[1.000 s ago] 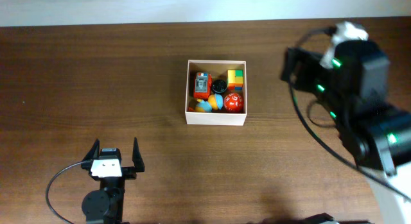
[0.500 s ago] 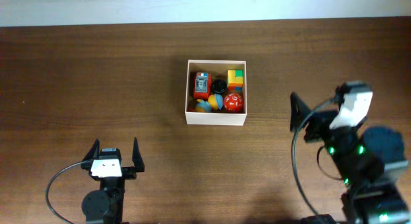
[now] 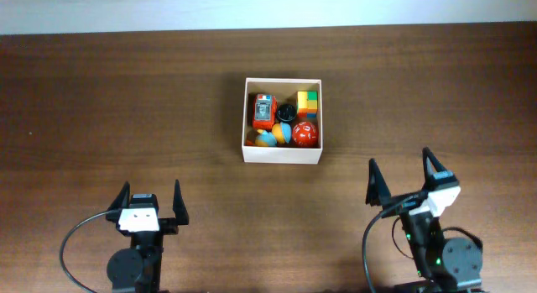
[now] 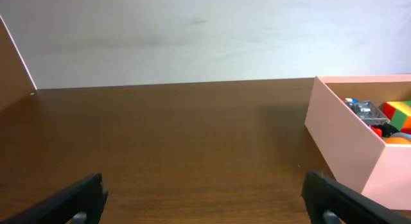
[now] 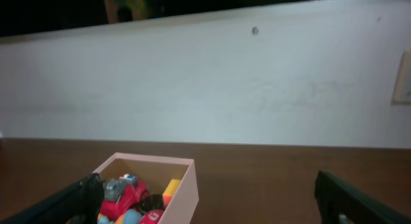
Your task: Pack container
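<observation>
container (image 3: pixel 283 154) ahead-left of right claw (image 3: pixel 400 165) (apart)

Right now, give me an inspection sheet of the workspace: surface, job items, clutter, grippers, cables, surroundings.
Surface: dark brown wood table.
Job's things: container, open-topped, holding small toys, among them a red ball, a coloured cube and a red car.
Clutter: nothing seen.
Grippers: left gripper open, empty; right gripper open, empty; both apart from the container.
Cables: left cable and right cable, black, looping beside the arms.
Surroundings: pale wall behind the table.
</observation>
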